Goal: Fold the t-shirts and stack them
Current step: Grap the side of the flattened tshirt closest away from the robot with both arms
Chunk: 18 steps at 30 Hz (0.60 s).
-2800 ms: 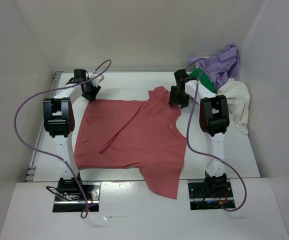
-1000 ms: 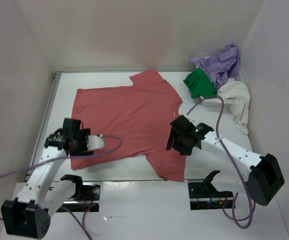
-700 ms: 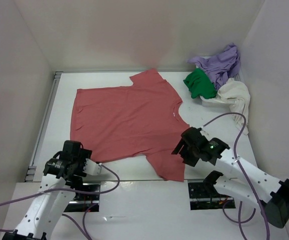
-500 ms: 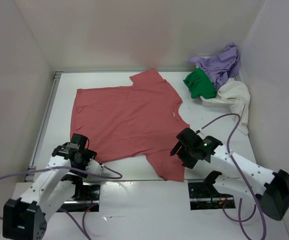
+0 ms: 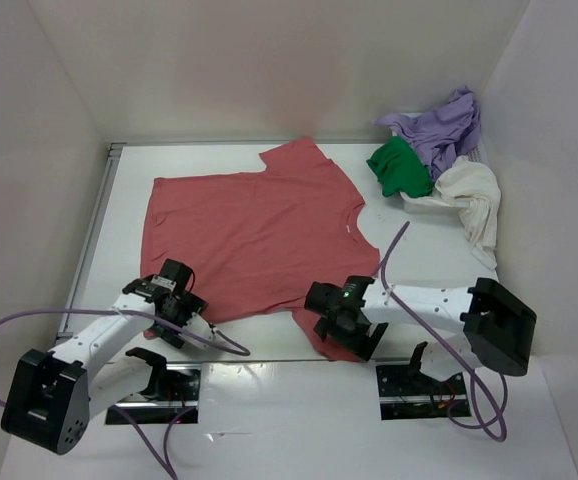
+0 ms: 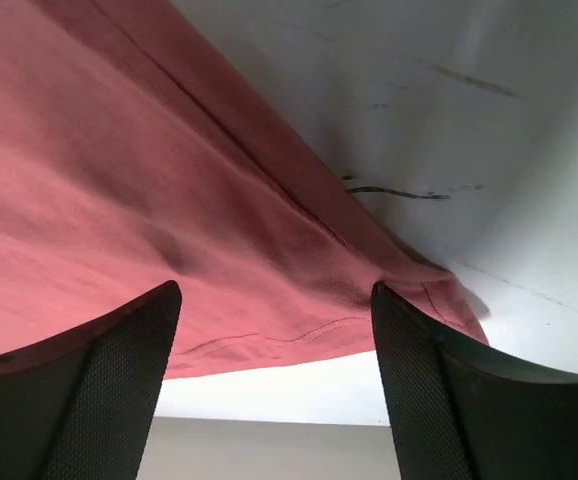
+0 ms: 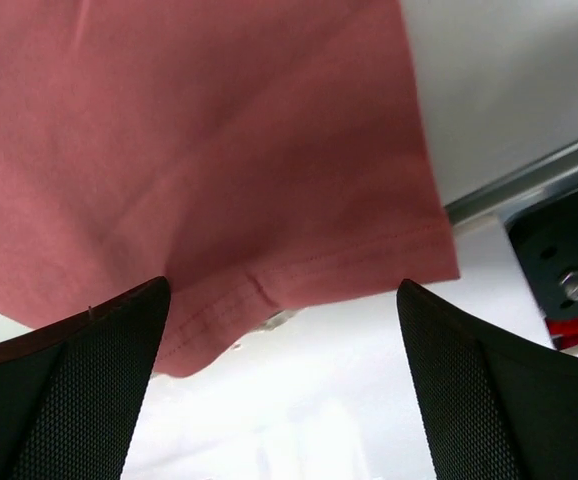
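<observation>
Start at the left: your left gripper hangs at the near-left corner of the salmon-red shirt. Its jaws are spread wide and grip nothing, and its wrist view shows the hem corner lying flat between and beyond the fingers. From this gripper the body of the shirt stretches away toward 1 o'clock.

The shirt itself lies spread on the table. Its long axis runs 9 to 3 o'clock, hem at 9 and collar at 3, with 1 sleeve at 12 and 1 at 6.

Your right gripper sits over that 6 o'clock sleeve, also wide open and empty, the sleeve edge lying just under its fingers.

So each arm is nearest its own end of the near edge, and I judge a fold would carry that edge toward 12 o'clock.

At 2 o'clock, well apart, the green shirt, lavender shirt and cream shirt lie heaped, unfolded.
</observation>
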{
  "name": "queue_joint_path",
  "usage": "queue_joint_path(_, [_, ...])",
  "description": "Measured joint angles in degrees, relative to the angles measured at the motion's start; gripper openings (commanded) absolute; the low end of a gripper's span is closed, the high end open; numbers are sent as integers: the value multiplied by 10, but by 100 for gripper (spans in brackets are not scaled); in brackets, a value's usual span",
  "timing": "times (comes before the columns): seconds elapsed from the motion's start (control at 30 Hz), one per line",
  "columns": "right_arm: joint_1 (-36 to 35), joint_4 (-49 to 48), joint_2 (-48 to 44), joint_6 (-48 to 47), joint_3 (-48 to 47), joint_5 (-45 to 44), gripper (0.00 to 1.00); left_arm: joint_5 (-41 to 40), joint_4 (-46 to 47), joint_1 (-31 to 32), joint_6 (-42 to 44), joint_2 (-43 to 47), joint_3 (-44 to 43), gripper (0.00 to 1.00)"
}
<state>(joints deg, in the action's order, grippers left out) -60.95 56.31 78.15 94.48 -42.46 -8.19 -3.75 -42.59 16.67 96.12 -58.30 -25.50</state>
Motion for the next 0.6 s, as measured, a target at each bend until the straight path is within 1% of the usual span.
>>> queue_joint_path(0.03, [-6, 5, 9, 8, -7, 0, 100, -4, 4, 2, -4, -2, 0, 79])
queue_joint_path(0.1, [-12, 11, 16, 23, -13, 0, 100, -11, 11, 6, -7, -10, 0, 70])
queue_joint_path(0.13, [-12, 15, 16, 29, -13, 0, 100, -16, 13, 8, -8, -16, 0, 59])
queue_joint_path(0.2, [-12, 24, 14, 44, -13, 0, 100, -24, 18, 12, -12, -26, 0, 46])
queue_joint_path(0.23, [-12, 27, 10, 52, -12, 0, 100, -28, 21, 15, -17, -31, -1, 38])
queue_joint_path(0.27, [-12, 29, 4, 59, -12, 0, 100, -30, 24, 18, -19, -35, -2, 13])
queue_joint_path(0.3, [-12, 31, -2, 66, -12, 0, 100, -31, 27, 20, -23, -40, -2, 5])
queue_joint_path(0.33, [-12, 33, -9, 73, -12, 0, 100, -32, 31, 23, -25, -46, -3, 1])
queue_joint_path(0.37, [-12, 34, -13, 78, -12, 0, 100, -30, 35, 24, -33, -50, -6, 0])
queue_joint_path(0.6, [-30, 49, -20, 114, -10, 11, 100, -1, 67, 27, -127, -68, -40, 0])
